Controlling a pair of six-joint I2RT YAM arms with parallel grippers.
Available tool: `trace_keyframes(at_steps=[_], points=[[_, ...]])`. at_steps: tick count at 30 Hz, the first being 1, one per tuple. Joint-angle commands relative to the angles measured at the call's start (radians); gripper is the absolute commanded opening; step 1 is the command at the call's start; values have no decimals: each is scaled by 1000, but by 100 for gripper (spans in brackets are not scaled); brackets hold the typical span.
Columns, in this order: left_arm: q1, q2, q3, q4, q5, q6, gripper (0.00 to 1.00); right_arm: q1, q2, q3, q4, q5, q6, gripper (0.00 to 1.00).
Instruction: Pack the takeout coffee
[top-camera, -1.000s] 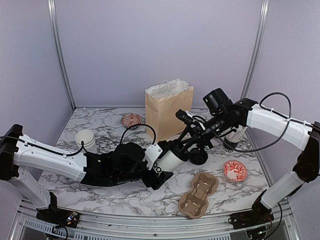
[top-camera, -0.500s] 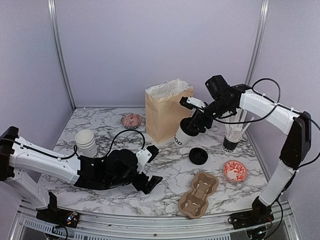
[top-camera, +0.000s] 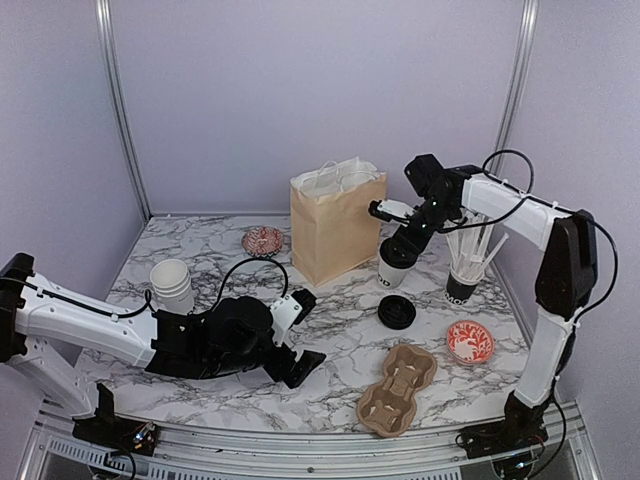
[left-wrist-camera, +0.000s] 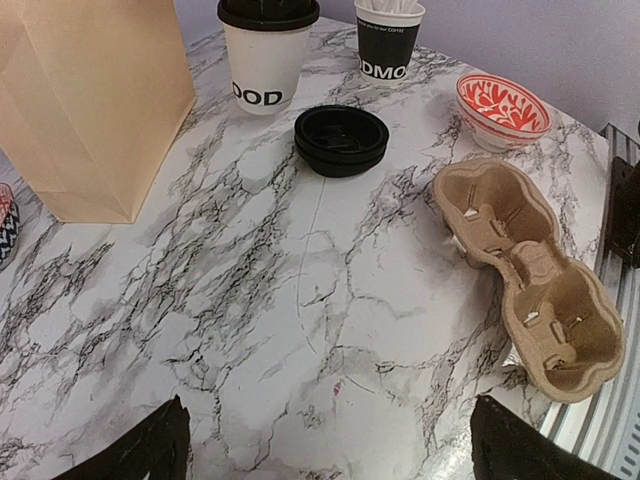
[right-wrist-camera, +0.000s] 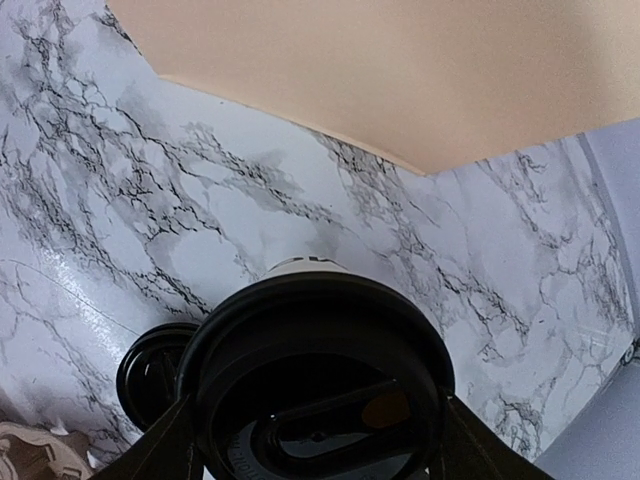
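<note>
One takeout coffee (top-camera: 396, 262), a white paper cup with black lettering and a black lid, stands upright just right of the brown paper bag (top-camera: 338, 225). My right gripper (top-camera: 406, 236) comes down from above and is shut on it at the lid. In the right wrist view the lid (right-wrist-camera: 318, 400) fills the lower frame, with a finger on each side. The left wrist view shows the same cup (left-wrist-camera: 265, 55) at the far edge. I cannot tell whether its base touches the marble. My left gripper (top-camera: 304, 334) hovers low over the table centre-left, open and holding nothing.
A stack of black lids (top-camera: 397, 312) lies in front of the cup. The brown cardboard cup carrier (top-camera: 397, 390) sits near the front. A dark cup of white sticks (top-camera: 460, 285) and a red-patterned bowl (top-camera: 470, 342) stand at right. Another bowl (top-camera: 263, 240) and stacked white cups (top-camera: 172, 283) stand at left.
The left gripper let go of the cup, opened wide and drew back left. The right gripper carried the cup back and right beside the bag, turning it upright.
</note>
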Motion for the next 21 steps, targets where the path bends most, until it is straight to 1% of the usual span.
trace_keyframes(at_steps=[1,5,7,13,16,18,20,21], points=[[-4,9,-1,-10,24,2,99,-7,57,69,-59,46,39,66],[-4,3,-5,-12,33,-4,99,-10,98,99,-70,44,56,68],[-4,-3,-8,-14,33,-6,99,-12,113,116,-74,42,64,71],[-4,-15,-12,-31,23,-11,99,-17,138,149,-73,26,83,84],[-5,-28,-5,-47,12,-13,99,-19,140,164,-74,17,87,93],[-3,-38,16,-88,-16,-13,99,-19,131,174,-74,8,90,99],[-4,-49,67,-198,-58,-13,99,-19,108,182,-77,-10,91,99],[-4,-62,107,-256,-100,-14,99,-19,96,184,-79,-24,89,99]])
